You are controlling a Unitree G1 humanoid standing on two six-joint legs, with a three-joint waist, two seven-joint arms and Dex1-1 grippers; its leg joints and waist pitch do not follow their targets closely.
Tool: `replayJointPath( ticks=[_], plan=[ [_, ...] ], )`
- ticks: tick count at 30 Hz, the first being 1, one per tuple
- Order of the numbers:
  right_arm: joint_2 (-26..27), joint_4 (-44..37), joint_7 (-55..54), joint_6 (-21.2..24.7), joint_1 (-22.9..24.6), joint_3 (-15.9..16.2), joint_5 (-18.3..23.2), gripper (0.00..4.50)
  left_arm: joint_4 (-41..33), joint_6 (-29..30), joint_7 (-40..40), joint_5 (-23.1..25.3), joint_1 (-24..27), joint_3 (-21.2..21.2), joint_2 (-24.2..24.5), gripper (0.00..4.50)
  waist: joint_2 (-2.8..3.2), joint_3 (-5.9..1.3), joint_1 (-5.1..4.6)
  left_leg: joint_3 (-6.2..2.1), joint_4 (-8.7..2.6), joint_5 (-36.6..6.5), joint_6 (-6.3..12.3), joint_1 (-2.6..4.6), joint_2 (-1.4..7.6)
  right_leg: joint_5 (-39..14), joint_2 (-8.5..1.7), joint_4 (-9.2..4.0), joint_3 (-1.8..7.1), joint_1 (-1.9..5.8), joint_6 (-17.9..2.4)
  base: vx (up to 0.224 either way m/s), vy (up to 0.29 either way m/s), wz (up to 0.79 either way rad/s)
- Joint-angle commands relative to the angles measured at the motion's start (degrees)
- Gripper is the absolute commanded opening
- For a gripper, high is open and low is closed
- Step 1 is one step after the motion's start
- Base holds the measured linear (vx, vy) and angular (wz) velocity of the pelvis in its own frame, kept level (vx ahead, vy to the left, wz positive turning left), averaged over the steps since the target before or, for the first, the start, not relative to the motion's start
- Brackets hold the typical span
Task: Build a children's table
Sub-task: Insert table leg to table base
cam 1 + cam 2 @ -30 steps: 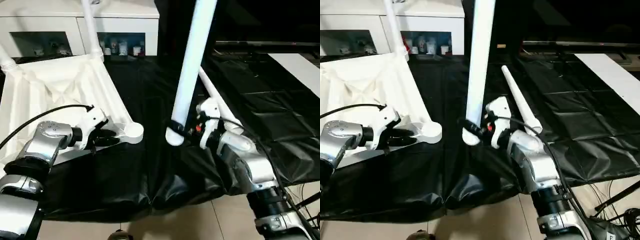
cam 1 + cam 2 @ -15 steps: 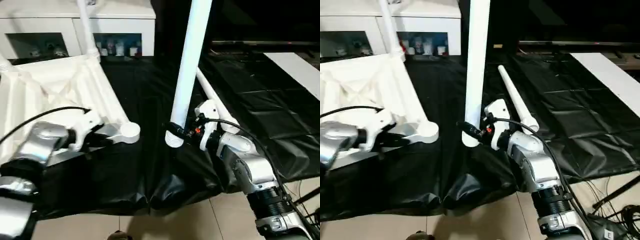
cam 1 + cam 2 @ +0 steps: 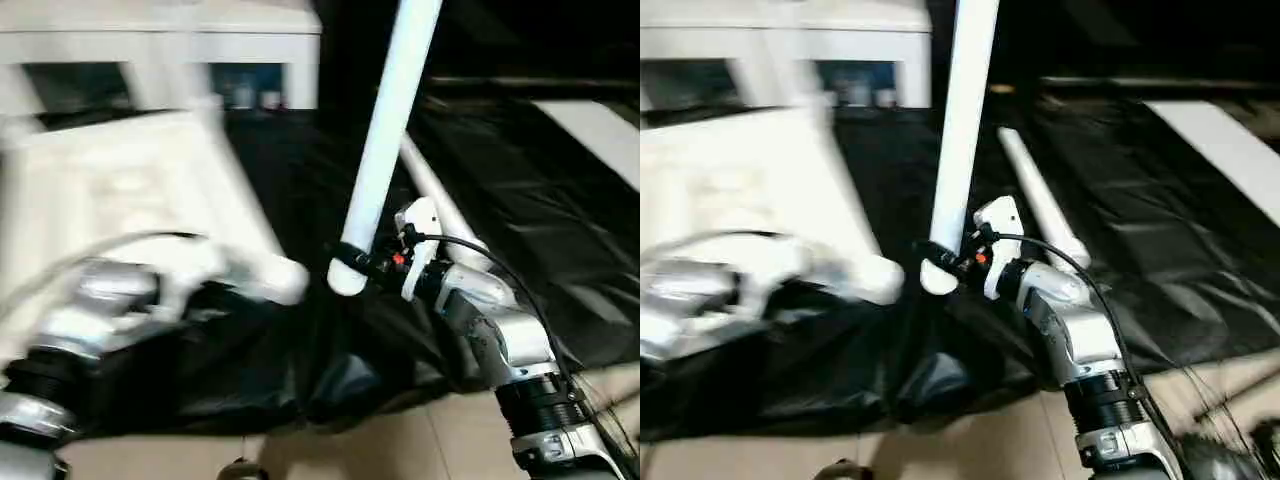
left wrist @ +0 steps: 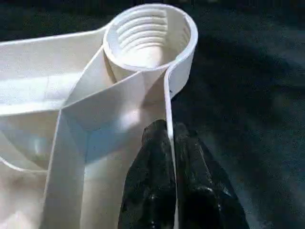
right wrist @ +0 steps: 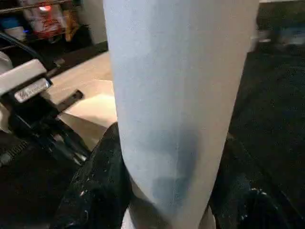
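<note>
Our left gripper was pinched shut on the thin side wall of the tabletop, just behind its threaded corner socket — one black finger inside the rim, the other outside. Our right gripper was clamped around the thick end of a leg, which we held nearly upright, leaning a little, its lower end hanging just beside the socket and not yet over it.

What worried us most was the left grip: the wall was thin and smooth, and our bite on it was narrow, so a pull or a twist could have let the upturned top slide out or swing on the black sheet. We judged, too, that the leg's tilt could make the thread start crooked in the socket and jam. Holding the leg so low down, we had little control over its long upper part.

A second leg lay flat on the sheet behind our right wrist, close enough that a backward sweep might have knocked it. The tabletop lay on our left, underside up, with the socket corner nearest the held leg.
</note>
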Motion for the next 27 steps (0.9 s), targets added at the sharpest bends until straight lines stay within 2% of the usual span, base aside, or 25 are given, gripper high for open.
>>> replayJointPath(
  ticks=[1,5,7,9,12,16,19,21,23,27],
  plan=[
    [-0.7,-2.8,1.5,1.3,0.0,-0.3,1.7,1.88,-4.0,-1.1,-1.4,-1.5,0.8,-2.9,-3.7,0.00,0.82,-4.09,-0.60,-0.18,-4.19,-18.8,-1.96,2.51,1.65,-13.1,-4.10,-4.84,2.53,1.28,-11.0,0.000,0.000,0.00],
    [-0.8,-4.1,2.2,2.0,0.7,0.2,2.1,1.88,-4.5,-1.3,0.2,1.2,1.2,-3.6,-5.1,0.00,0.70,-3.91,-0.54,-0.39,-4.47,-20.6,-2.49,2.36,1.69,-18.0,-4.33,-5.35,2.58,1.33,-9.1,0.000,0.000,0.00],
    [-0.7,-4.1,2.0,1.9,0.7,0.2,2.1,1.88,-3.0,-2.5,1.6,2.9,0.8,-3.6,-5.0,0.00,0.56,-3.84,-0.71,-0.62,-4.62,-20.7,-2.75,1.94,1.47,-20.7,-4.42,-5.60,2.54,1.60,-7.9,0.000,0.000,0.00],
    [-0.4,-4.0,1.7,1.9,0.5,-0.3,2.4,1.88,-0.1,-4.4,4.3,5.2,0.2,-2.8,-3.4,0.00,0.47,-3.83,-0.89,-0.79,-4.66,-20.6,-2.90,1.74,1.35,-22.7,-4.56,-5.78,2.50,1.73,-6.8,0.000,0.000,0.00],
    [-0.3,-4.2,1.6,2.2,0.6,-0.4,2.4,1.88,0.8,-4.5,5.9,5.8,0.1,-2.0,-1.7,0.00,0.57,-3.78,-1.13,-1.11,-4.72,-21.8,-3.17,1.71,1.27,-26.2,-4.66,-6.11,2.35,1.64,-5.6,0.000,0.000,0.00],
    [-0.3,-5.0,1.5,2.7,1.1,-0.3,2.4,1.88,0.8,-4.7,7.3,6.3,0.8,-0.4,-0.8,0.00,0.62,-3.63,-1.99,-1.27,-4.69,-23.5,-3.22,1.91,1.19,-28.1,-4.54,-6.46,2.15,1.25,-5.8,0.000,0.000,0.00],
    [-0.2,-4.9,1.4,2.7,1.2,-0.3,2.5,1.88,0.8,-4.7,7.2,5.7,1.0,0.5,-1.0,0.00,0.60,-3.68,-2.49,-1.39,-4.79,-23.2,-3.13,1.61,1.18,-27.7,-4.49,-6.32,2.00,1.48,-6.1,0.000,0.000,0.00],
    [-0.2,-4.8,1.2,2.7,1.2,-0.3,2.5,1.88,1.4,-5.1,7.3,5.3,0.9,0.9,-1.1,0.00,0.57,-3.69,-2.72,-1.28,-4.72,-23.0,-2.98,1.72,1.16,-26.4,-4.36,-6.28,2.08,1.27,-6.5,0.000,0.000,0.00],
    [0.0,-4.6,1.1,2.6,0.9,-0.3,2.4,1.88,0.9,-1.6,4.7,1.9,0.4,1.9,-1.5,0.45,0.60,-3.76,-2.83,-1.19,-4.60,-22.9,-2.95,1.85,1.16,-25.5,-4.37,-6.08,2.15,1.21,-7.2,0.000,0.000,0.00],
    [0.1,-4.3,1.1,2.6,0.7,-0.2,2.3,1.88,1.4,-3.0,5.4,1.3,-0.6,2.4,-1.5,0.71,0.69,-3.79,-2.92,-1.04,-4.53,-21.8,-2.51,1.80,1.17,-23.1,-4.23,-5.98,2.22,1.23,-8.1,0.000,0.000,0.00]
  ],
)
